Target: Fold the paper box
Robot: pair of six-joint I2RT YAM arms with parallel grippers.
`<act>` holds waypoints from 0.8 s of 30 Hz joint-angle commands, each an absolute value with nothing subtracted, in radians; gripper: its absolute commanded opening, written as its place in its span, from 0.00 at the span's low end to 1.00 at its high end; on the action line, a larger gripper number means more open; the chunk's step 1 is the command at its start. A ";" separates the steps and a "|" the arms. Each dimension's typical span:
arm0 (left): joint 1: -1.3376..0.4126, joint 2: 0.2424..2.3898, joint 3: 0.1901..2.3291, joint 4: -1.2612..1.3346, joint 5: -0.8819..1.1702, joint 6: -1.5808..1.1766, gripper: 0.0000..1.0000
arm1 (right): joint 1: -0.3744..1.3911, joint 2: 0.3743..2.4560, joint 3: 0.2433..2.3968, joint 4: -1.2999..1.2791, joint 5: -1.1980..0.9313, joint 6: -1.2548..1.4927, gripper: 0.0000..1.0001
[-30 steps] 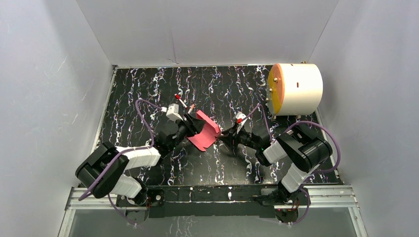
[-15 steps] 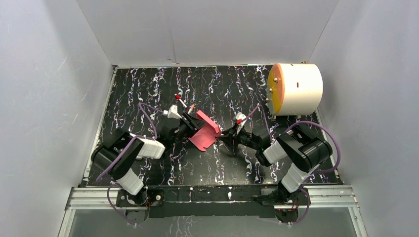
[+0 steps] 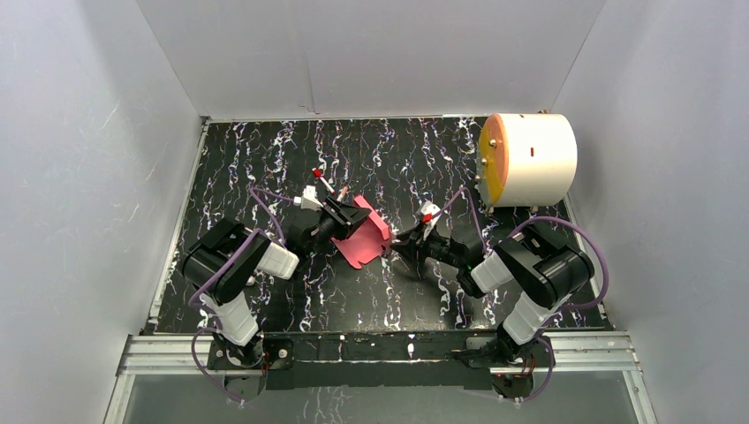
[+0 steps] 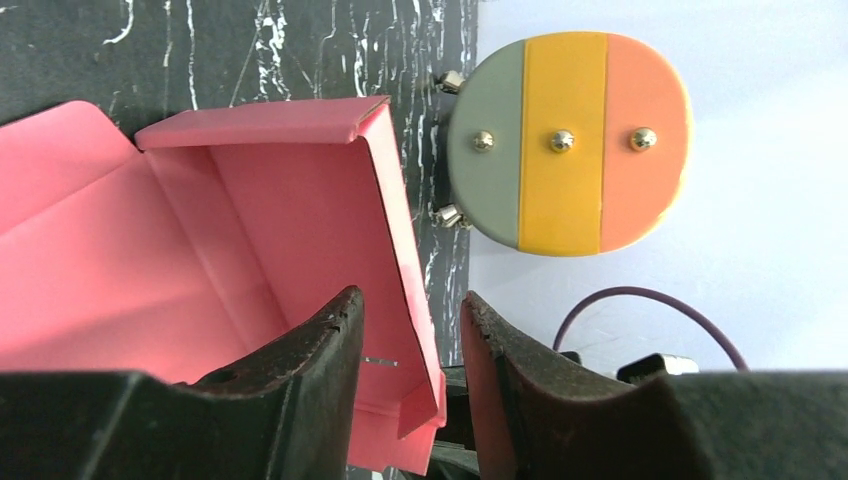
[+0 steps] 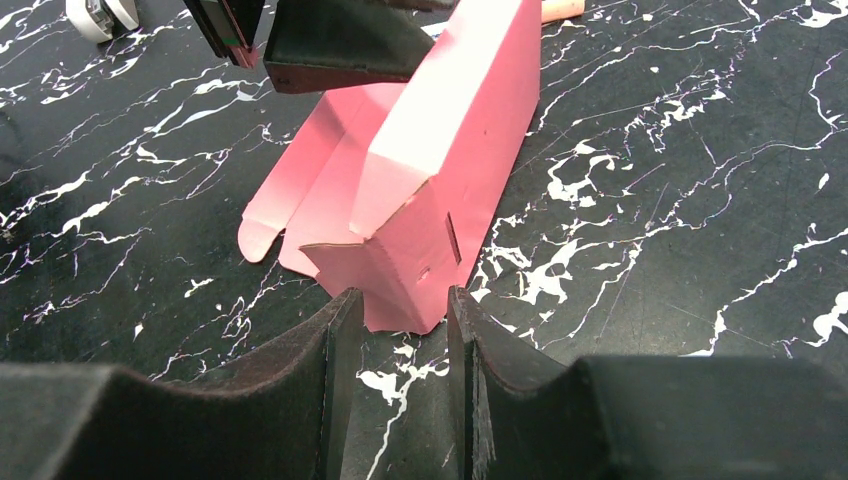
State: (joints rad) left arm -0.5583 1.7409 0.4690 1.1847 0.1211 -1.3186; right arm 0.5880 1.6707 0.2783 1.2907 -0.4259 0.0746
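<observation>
The paper box [image 3: 362,238] sits half-formed at mid-desk [image 3: 265,159], one long wall raised, with the left claw [image 4: 410,300] part-spread astride that wall's free edge, evidently to steady it upright, and the right claw [image 5: 400,295] parted around the near end corner, probably bracing it, though a pinch cannot be confirmed.

Part of paper box [image 3: 364,246] under left claw [image 3: 351,215]

Black, white-veined desk [image 3: 265,150] — a half-folded red-pink paper box [image 3: 366,240] rests near its middle, a red-capped pen [image 3: 321,179] lies just behind it, and a white cylinder [image 3: 534,159] lies on its side at the far right corner.
</observation>
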 commanded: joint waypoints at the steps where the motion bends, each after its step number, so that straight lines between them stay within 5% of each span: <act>1: -0.552 1.682 0.441 1.255 0.121 -1.344 0.40 | 0.581 1.654 0.269 1.379 -0.430 0.058 0.45; 10: -0.532 1.754 0.500 1.255 0.128 -1.351 0.39 | 0.581 1.650 0.265 1.382 -0.429 0.058 0.45; 24: -0.519 1.816 0.542 1.302 0.139 -1.415 0.17 | 0.582 1.667 0.292 1.356 -0.450 0.045 0.43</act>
State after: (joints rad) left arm -0.5251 1.8118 0.5293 1.2407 0.1287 -1.3739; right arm 0.5835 1.6707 0.2672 1.3079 -0.4278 0.0719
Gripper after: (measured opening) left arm 0.200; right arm 0.435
